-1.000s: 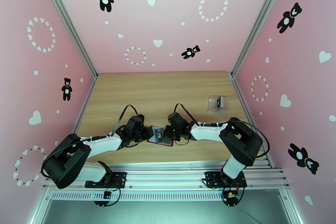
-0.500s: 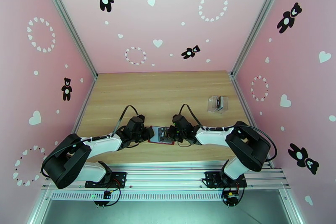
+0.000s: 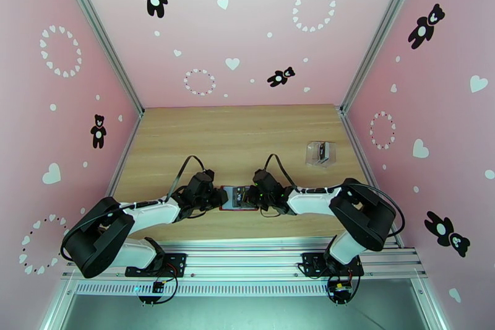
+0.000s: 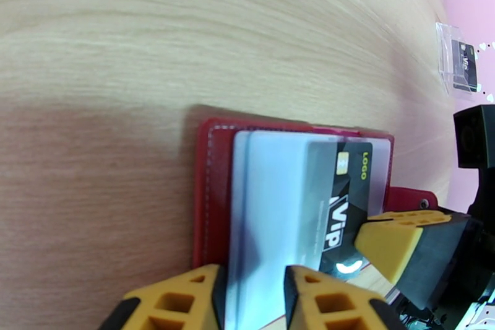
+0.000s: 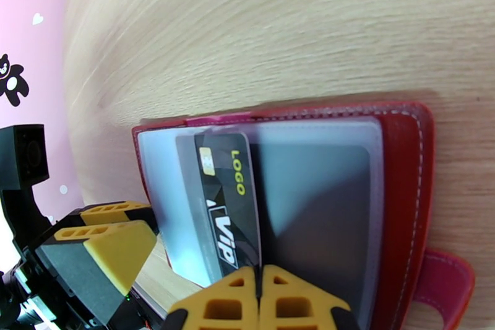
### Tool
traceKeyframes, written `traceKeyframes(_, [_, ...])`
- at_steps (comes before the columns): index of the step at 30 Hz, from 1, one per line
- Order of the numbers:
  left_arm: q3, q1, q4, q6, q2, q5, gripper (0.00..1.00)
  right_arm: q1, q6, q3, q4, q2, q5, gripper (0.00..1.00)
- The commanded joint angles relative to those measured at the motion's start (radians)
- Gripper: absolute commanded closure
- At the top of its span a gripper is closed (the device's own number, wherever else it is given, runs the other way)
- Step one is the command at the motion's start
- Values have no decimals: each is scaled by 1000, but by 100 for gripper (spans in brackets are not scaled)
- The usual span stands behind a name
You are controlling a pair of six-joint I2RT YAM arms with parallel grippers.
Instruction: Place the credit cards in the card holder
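The red card holder lies open on the table between both grippers, its pale sleeves facing up. A black credit card marked VIP and LOGO lies flat, partly slid under a clear sleeve. My right gripper is shut on the card's near edge. My left gripper is open over a sleeve at the holder's opposite side. Another dark card stands in the clear plastic case.
The holder's snap tab sticks out on the right gripper's side. The clear case stands at the table's right, well behind the right arm. Bare wooden tabletop stretches behind the holder to the pink back wall.
The right gripper has moved left and down toward the holder. The card has gone from tilted above the holder to lying flat in the sleeve. The left gripper has stayed put.
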Motion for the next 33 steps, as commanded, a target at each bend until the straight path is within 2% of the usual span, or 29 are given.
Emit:
traceKeyframes(1, [-10,-17,-30,-9,27,6,68,18,-18,29,-62,52,20,100])
traceKeyframes(8, [-8,-17,-36,-7,25,3,68,29,-75,91,-148,76,23,100])
traceKeyframes(14, [-8,-18,-43,-3,18,-1,68,31,-133,133,-248,46,49,79])
traceKeyframes(20, [-7,-17,-44,-2,17,-2,68,31,-274,250,-457,1,93,70])
traceKeyframes(25, [-5,-18,-46,-2,16,-2,68,31,-321,325,-553,22,120,66])
traceKeyframes(33, [-5,-19,-44,0,22,1,68,29,-333,395,-560,117,91,65])
